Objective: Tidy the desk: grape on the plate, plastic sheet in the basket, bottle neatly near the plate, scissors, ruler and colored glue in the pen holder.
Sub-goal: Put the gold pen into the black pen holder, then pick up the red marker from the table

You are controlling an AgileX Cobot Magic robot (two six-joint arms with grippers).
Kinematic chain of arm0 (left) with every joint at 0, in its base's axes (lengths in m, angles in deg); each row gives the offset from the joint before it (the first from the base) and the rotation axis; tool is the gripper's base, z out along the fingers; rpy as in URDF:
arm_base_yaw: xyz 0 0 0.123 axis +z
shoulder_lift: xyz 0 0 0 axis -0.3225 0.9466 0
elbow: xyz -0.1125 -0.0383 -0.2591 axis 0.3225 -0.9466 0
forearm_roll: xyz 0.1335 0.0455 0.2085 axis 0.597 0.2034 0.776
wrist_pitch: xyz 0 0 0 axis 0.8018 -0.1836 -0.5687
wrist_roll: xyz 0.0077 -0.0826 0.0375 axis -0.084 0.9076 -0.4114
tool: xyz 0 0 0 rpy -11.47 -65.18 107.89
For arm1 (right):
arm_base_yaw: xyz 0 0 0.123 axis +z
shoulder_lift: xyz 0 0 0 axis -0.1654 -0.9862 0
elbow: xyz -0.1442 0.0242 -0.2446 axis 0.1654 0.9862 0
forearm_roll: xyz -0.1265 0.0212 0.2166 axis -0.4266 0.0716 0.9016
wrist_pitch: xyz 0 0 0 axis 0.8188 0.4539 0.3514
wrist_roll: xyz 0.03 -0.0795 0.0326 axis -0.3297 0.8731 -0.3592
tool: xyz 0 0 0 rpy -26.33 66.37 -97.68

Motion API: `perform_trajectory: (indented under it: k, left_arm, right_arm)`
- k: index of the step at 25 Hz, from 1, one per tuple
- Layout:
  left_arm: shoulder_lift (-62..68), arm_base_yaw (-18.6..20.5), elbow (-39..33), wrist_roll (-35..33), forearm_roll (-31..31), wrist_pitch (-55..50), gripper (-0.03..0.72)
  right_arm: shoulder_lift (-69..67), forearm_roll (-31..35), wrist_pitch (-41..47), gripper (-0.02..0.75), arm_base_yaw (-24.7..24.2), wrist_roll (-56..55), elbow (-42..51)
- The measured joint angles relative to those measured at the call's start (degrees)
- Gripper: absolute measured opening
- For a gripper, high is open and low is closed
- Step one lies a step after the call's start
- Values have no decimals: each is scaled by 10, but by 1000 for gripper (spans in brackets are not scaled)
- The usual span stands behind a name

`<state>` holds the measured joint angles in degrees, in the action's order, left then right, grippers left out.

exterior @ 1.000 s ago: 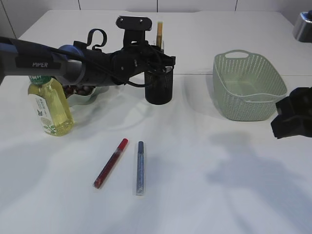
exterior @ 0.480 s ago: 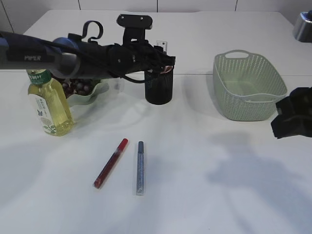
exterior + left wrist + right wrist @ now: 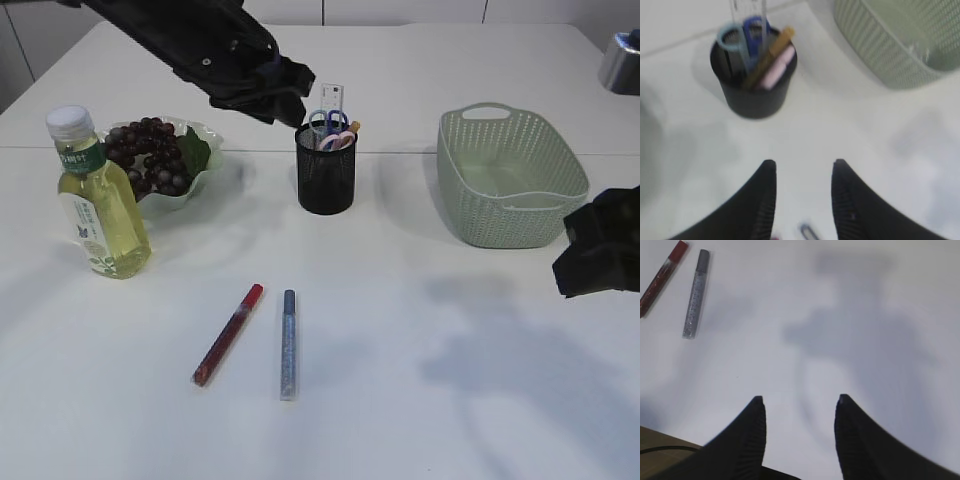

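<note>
The left gripper (image 3: 801, 200) hangs above the far middle of the white table (image 3: 420, 400) with its jaws apart and nothing between them, just over and left of the black mesh pen holder (image 3: 326, 180); that holder already contains the scissors (image 3: 328, 124) with blue and pink handles, the clear ruler (image 3: 333, 98) standing upright, and a yellowish stick whose kind I cannot tell; to the far left the grapes (image 3: 150, 158) sit on the pale green plate (image 3: 203, 150), with the bottle (image 3: 95, 205) of yellow liquid upright just beside it on its near left, so those parts look done; toward the near middle two colored glue sticks lie flat on the table, the red glue stick (image 3: 227, 334) left of the blue glue stick (image 3: 288, 344), close but not touching, and these seem to be what is left; on the far right stands the green basket (image 3: 510, 185), with something faintly transparent inside that may be the plastic sheet; the right gripper (image 3: 799, 432) waits at the right edge, jaws apart and empty.
</note>
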<state>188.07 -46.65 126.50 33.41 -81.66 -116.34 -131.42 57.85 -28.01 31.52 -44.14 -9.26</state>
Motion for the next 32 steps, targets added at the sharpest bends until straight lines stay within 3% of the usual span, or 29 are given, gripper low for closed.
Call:
perform_trajectory:
  k: [8,19,32]
  left_arm:
    - [-25,0,1,101,76,-311,270]
    - [41,-50,0,210,156,-329,268]
    - [123,-50,-10,220,186,-327,268]
  right_arm:
    - [0,29,12,365,0,0,0]
    - [0,44,27,365,0,0,0]
    - [0,44,44,365,0,0,0]
